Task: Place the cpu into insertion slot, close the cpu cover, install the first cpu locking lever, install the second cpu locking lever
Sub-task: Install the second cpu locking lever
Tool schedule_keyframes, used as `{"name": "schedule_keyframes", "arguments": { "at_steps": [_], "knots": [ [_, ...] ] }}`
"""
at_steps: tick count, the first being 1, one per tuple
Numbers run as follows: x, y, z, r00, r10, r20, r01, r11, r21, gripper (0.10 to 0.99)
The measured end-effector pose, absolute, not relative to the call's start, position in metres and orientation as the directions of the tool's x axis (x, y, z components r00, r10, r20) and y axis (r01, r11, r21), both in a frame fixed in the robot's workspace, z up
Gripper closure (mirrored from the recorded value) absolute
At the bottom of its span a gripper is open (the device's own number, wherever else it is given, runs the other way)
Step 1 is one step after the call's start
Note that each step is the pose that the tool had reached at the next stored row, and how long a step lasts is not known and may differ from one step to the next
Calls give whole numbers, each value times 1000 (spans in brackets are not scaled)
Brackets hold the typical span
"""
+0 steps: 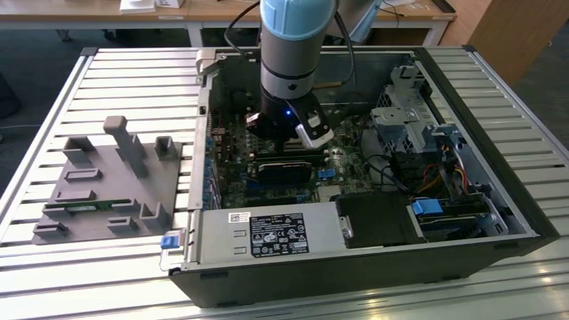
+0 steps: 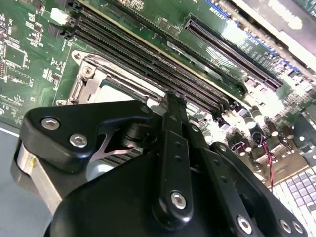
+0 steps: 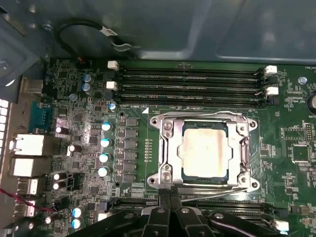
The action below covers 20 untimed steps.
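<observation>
In the first wrist view the cpu (image 3: 205, 150), pale silver and square, lies flat in the insertion slot (image 3: 157, 121) on the green motherboard. The cpu cover (image 3: 243, 148), a silver frame, lies down around it. A thin wire locking lever (image 3: 222, 193) runs along the socket edge nearest my gripper (image 3: 166, 193). My black fingers are shut together and their tips sit at that edge, beside the lever's end. In the second wrist view my gripper (image 2: 170, 101) hangs just over the cpu cover (image 2: 94, 81). In the exterior view my gripper (image 1: 286, 143) reaches down inside the open computer case.
Long black memory slots (image 3: 192, 81) run beside the socket, with a black cable (image 3: 84, 24) beyond them. Capacitors (image 3: 105, 143) and rear ports (image 3: 27, 148) stand on another side. A grey fixture (image 1: 106, 180) sits on the slatted table at the exterior view's left. A power supply (image 1: 266, 233) and a drive cage (image 1: 404, 123) crowd the case.
</observation>
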<state>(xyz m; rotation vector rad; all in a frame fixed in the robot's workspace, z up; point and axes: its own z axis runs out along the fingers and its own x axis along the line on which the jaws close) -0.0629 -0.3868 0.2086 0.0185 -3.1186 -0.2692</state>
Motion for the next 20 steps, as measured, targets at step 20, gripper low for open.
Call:
{"name": "schedule_keyframes", "arguments": {
  "at_steps": [20],
  "knots": [
    [-70,-399,196,-1000,-14,9,-11,969,248,980]
  ]
}}
